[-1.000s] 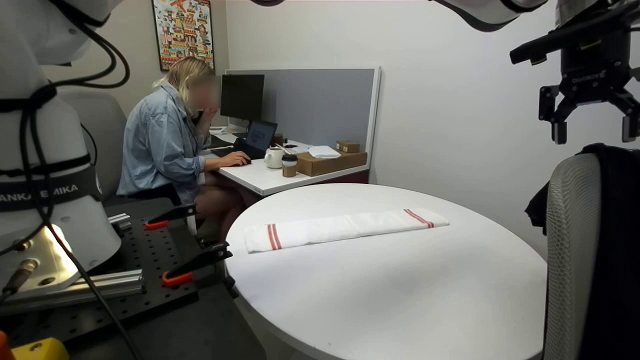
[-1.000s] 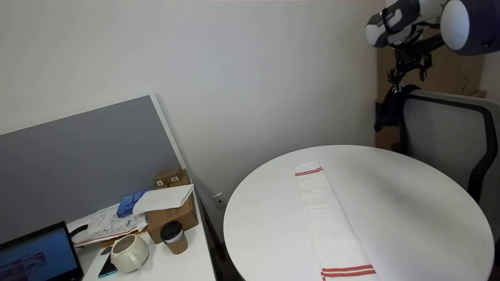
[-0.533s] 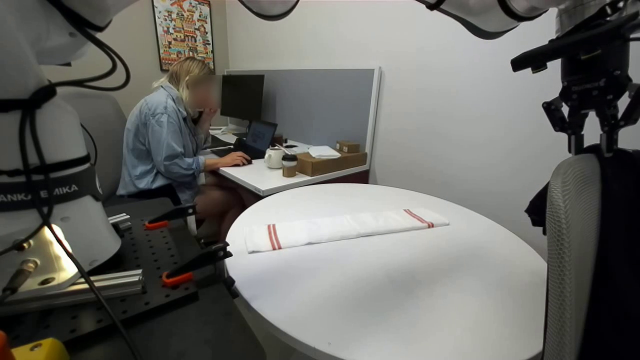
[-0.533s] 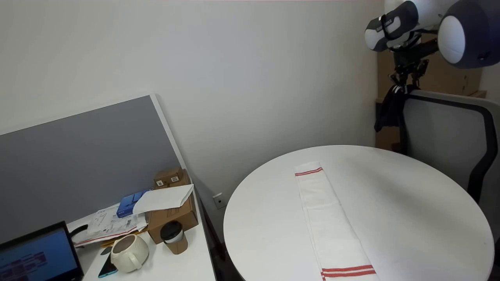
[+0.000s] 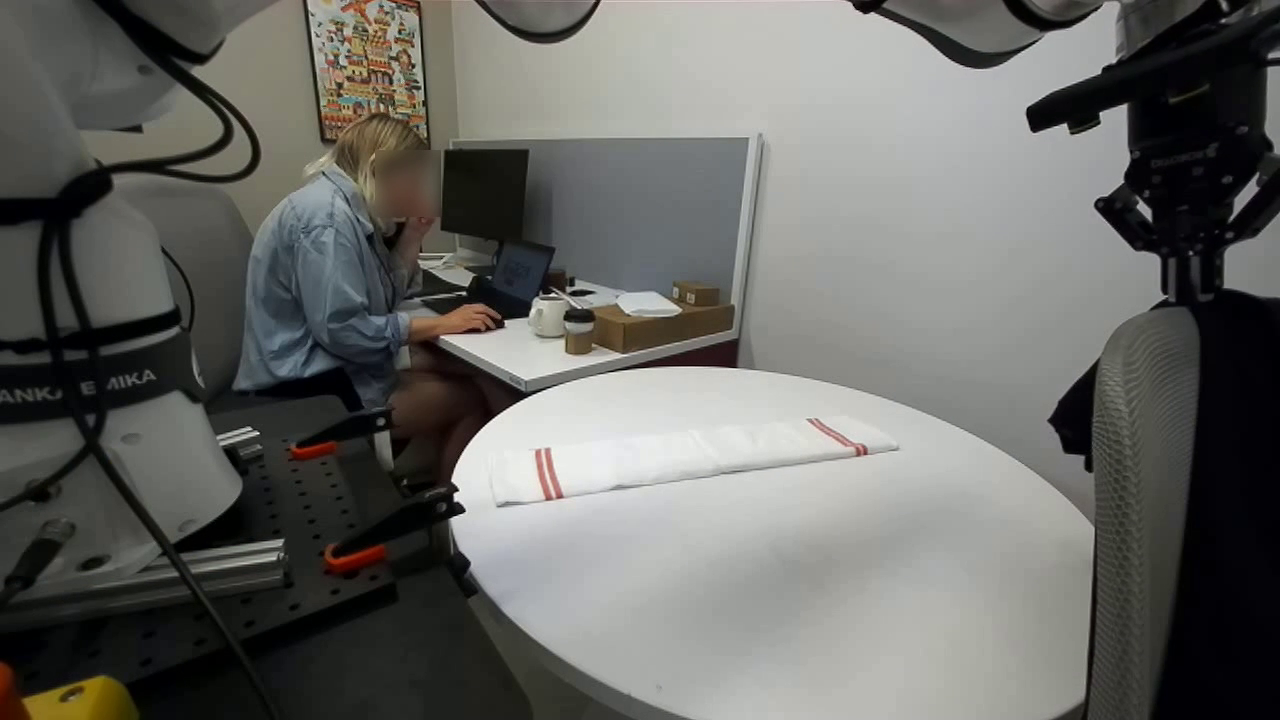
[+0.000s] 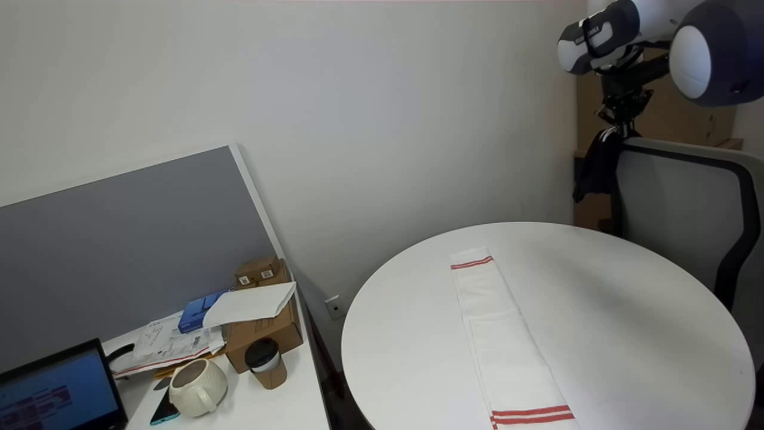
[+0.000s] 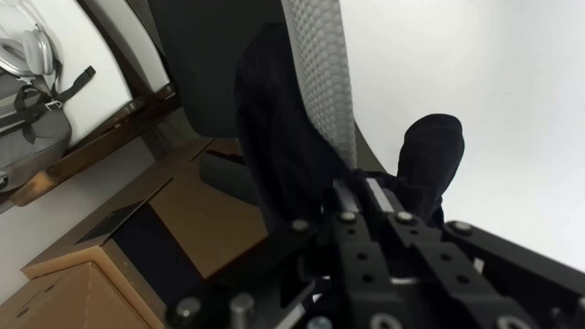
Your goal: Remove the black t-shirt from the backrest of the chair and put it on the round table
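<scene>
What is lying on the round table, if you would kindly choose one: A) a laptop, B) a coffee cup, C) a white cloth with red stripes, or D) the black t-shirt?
C, since both exterior views show the red-striped white cloth lying on the round table, while the black t-shirt hangs on the chair's backrest.

black t-shirt (image 5: 1235,480), in an exterior view: cut off at right and lower edges, partly hidden by the chair (image 5: 1145,480).
round table (image 5: 790,580), in both exterior views: cut off at lower edge.
striped towel (image 6: 510,346), laptop (image 6: 57,385), in an exterior view: cut off at lower edge, laptop also at left.
seated person (image 5: 315,275): face (image 5: 406,187) blurred.
gripper (image 7: 358,186), wrist view: nearest parts blurred, cut off at lower edge.
headphones (image 7: 39,51), same view: cut off at left.
</scene>
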Tool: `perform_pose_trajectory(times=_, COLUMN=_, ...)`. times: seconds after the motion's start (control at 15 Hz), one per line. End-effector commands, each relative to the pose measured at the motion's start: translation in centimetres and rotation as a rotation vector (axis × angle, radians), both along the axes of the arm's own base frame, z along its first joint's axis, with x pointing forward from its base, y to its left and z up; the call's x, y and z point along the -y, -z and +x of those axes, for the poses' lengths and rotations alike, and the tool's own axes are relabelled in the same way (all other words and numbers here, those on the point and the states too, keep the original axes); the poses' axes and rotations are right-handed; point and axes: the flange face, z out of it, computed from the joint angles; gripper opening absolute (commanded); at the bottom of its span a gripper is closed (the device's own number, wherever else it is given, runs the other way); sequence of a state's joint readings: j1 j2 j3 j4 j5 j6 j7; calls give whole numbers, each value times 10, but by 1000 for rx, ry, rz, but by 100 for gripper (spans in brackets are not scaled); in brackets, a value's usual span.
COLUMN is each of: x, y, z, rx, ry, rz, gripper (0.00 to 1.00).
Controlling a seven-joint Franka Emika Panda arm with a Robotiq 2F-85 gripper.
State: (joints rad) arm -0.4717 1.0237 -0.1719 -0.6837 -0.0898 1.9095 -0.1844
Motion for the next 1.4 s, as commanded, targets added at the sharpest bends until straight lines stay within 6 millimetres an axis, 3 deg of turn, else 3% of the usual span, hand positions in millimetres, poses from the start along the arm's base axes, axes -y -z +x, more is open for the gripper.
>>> perform_pose_trajectory(times=0.0, x=0, y=-19, z=-1, rx=30, ry=-5, rz=14, gripper=10)
perform_pose_trajectory(times=0.27, x=0, y=-49, z=-6, rx=72, ry=2, rz=46, gripper=9)
perform_pose_trajectory(times=0.53, x=-6, y=-107, z=-19, rx=143, ry=-1, rz=97, gripper=9)
perform_pose_trajectory(times=0.93, x=-33, y=-239, z=-60, rx=263, ry=-38, rz=152, gripper=9)
perform_pose_trajectory(times=1.33, x=-86, y=-376, z=-118, rx=374, ry=-74, rz=106, gripper=8)
